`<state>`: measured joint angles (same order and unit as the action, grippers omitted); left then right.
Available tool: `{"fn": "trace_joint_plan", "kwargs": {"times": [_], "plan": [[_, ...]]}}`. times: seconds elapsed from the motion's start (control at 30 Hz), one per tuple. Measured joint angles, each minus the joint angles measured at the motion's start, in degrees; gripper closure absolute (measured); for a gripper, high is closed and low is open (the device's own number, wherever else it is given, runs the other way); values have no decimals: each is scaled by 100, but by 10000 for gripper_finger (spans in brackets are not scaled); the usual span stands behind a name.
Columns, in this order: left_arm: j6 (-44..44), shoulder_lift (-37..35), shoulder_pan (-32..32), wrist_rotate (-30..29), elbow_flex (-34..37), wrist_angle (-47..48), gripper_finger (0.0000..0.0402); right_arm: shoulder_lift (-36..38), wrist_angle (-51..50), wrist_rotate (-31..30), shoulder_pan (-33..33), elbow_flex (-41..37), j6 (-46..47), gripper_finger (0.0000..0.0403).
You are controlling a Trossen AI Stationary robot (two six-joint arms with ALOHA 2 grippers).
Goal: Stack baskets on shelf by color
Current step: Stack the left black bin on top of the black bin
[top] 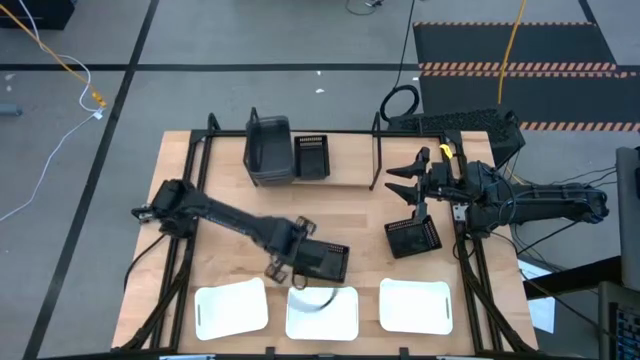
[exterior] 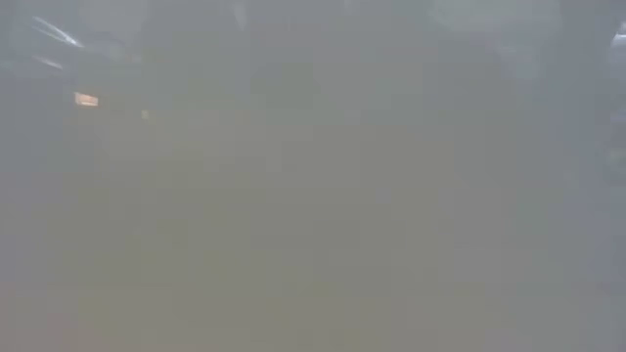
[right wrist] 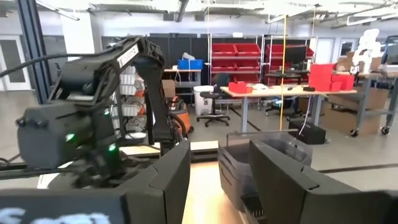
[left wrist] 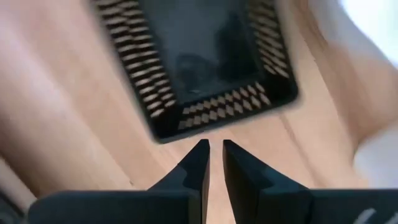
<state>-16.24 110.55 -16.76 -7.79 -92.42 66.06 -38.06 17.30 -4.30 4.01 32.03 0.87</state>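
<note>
My left gripper point(top: 300, 262) point(left wrist: 215, 148) hangs low over the table's near middle. Its fingers are almost together, just short of the near wall of a black mesh basket point(top: 326, 261) point(left wrist: 205, 62) that rests flat on the table. My right gripper point(top: 403, 183) point(right wrist: 217, 168) is open, raised at the shelf's right end and holds nothing. A second black mesh basket point(top: 412, 237) sits on the table below it. On the shelf point(top: 377, 150) stand stacked dark grey baskets point(top: 268, 150) point(right wrist: 249, 162) and a third mesh basket point(top: 311, 157). The low view shows only haze.
Three white shallow baskets point(top: 232, 307) point(top: 322, 313) point(top: 415, 305) lie in a row along the table's near edge, the middle one right beside my left gripper. Black frame rods run along the table's left and right edges. Bare wood lies between the shelf and the mesh baskets.
</note>
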Motion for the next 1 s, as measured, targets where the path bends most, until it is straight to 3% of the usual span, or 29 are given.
{"fn": "trace_joint_plan", "kwargs": {"times": [0.13,0.23,0.5,0.63,0.83,1.0], "plan": [[-1761,14,-238,-25,245,-23,353,1,39,-4,0,0,-114,244],[-2546,5,-276,-95,366,-153,353,1,-13,-5,0,0,-159,244],[-2360,8,-121,-241,956,-1132,340,0,-203,-8,0,1,-158,244],[-2678,8,-132,-669,1073,-1143,311,0,-218,-8,0,0,-158,244],[-2484,8,-205,-1349,965,-1145,258,0,-184,-10,0,2,-227,244],[-3343,10,-281,-1471,935,-1186,216,0,-177,-10,0,0,-313,244]]}}
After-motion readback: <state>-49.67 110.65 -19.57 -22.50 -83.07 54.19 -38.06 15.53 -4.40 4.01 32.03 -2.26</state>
